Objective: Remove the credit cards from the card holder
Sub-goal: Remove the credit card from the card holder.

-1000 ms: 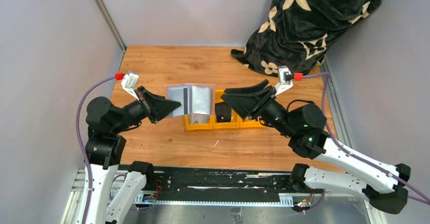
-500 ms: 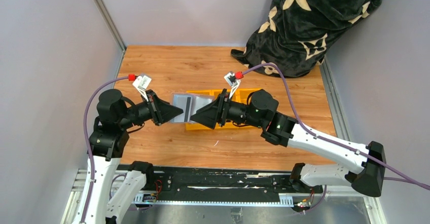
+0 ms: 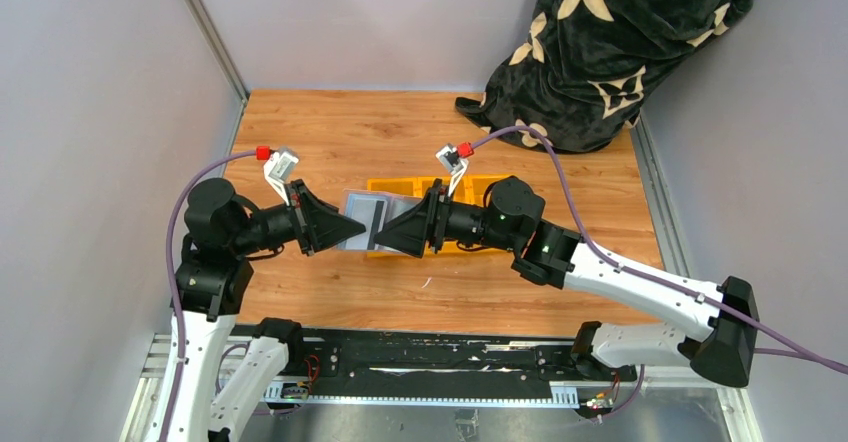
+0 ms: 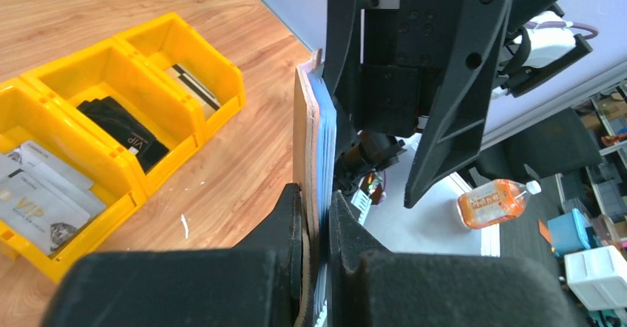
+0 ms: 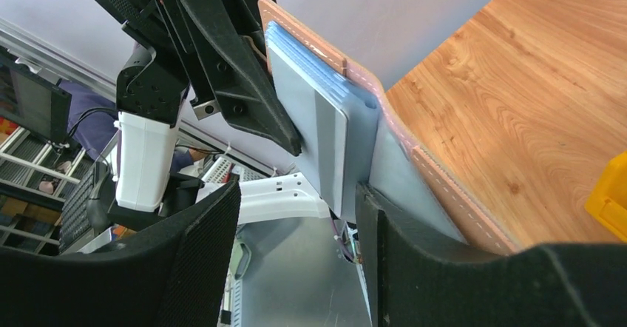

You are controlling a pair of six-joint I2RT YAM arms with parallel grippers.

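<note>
Just left of centre in the overhead view, the left arm's black two-finger gripper (image 3: 342,228) is pinched tight on a flat grey-blue bifold card holder with a stitched pinkish-tan edge (image 3: 363,214). It holds the wallet roughly flat above the wooden table (image 3: 330,132). The holder juts rightward from that grip, its free edge aimed at the right arm's black gripper (image 3: 388,234) — the nearer one for the pull. From the right wrist, those jaws stand wide and hold nothing, one finger on either side of the thin light-grey plastic credit cards (image 5: 319,131) tucked in the slots; whether they touch I can't tell. Behind them sits a yellow plastic three-bin tray (image 3: 410,183) — a loose grey card (image 4: 37,205) in one bin reads "VIP".
</note>
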